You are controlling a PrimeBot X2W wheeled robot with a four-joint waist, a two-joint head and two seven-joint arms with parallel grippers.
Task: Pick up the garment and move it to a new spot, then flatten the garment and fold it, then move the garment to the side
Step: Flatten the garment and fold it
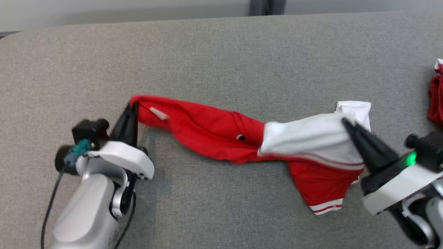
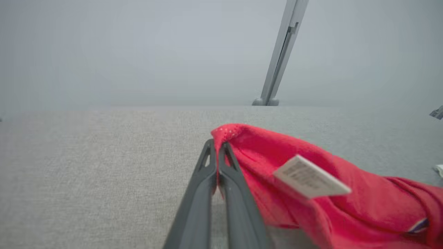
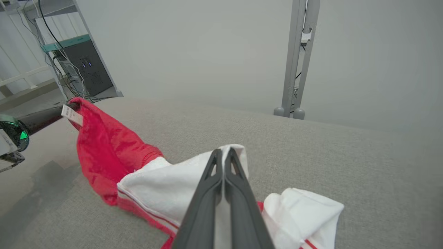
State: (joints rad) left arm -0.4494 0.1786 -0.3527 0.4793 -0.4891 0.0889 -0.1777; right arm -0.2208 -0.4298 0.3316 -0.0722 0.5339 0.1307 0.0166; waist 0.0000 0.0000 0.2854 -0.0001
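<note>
A grey woven fabric surface spreads across the head view, its far edge meeting a pale grey wall. A grey metal post stands on two rounded feet just behind that edge. A rack of dark equipment with cables stands off the surface's left corner.

The red and white garment hangs stretched across the middle of the surface, sagging onto it at the hem. The left gripper has its fingers pressed together on the red end, near a white care label. The right gripper pinches the white part. Another red cloth lies at the right edge.
</note>
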